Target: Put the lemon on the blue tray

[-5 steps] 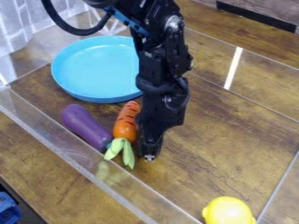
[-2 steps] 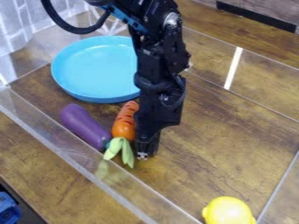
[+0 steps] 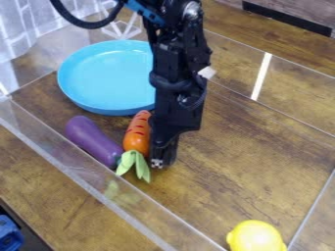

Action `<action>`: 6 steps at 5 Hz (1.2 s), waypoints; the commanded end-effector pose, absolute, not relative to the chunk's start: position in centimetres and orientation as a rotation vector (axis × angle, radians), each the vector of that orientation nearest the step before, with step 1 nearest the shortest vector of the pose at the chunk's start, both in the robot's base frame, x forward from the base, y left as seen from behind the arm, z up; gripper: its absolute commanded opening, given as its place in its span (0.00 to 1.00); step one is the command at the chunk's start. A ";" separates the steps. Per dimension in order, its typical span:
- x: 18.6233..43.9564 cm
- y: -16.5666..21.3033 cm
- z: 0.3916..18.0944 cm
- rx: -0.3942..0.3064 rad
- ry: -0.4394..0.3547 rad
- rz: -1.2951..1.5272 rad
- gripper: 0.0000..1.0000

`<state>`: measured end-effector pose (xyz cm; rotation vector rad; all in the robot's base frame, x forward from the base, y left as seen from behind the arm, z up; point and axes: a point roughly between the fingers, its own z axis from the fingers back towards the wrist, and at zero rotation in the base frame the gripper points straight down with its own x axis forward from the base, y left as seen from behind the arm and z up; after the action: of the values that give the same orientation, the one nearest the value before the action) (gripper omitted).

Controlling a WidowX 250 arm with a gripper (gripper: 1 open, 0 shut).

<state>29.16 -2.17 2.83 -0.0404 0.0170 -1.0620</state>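
Note:
The lemon (image 3: 256,237) is a glossy yellow oval at the bottom right of the wooden table, far from the arm. The blue tray (image 3: 102,75) is a wide light-blue round dish at the upper left, with nothing on it. My gripper (image 3: 156,165) points straight down near the middle of the table, its jaws shut with nothing between them. Its tip is low over the wood, right beside the green leaves of the carrot (image 3: 137,139). The black arm hides part of the tray's right rim.
A purple eggplant (image 3: 94,139) lies left of the carrot. A clear plastic wall (image 3: 78,162) runs along the near-left side of the table, and another clear panel stands at the right.
The arm has shifted slightly left and the wrist has rolled a little. The jaws stayed shut. The lemon has not moved, but the carrot and eggplant have shifted slightly left.

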 end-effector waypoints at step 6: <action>30.1 -2.5 8.0 0.006 -0.017 -0.673 0.00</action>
<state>29.14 -2.22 5.38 -0.0206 0.0722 -0.6693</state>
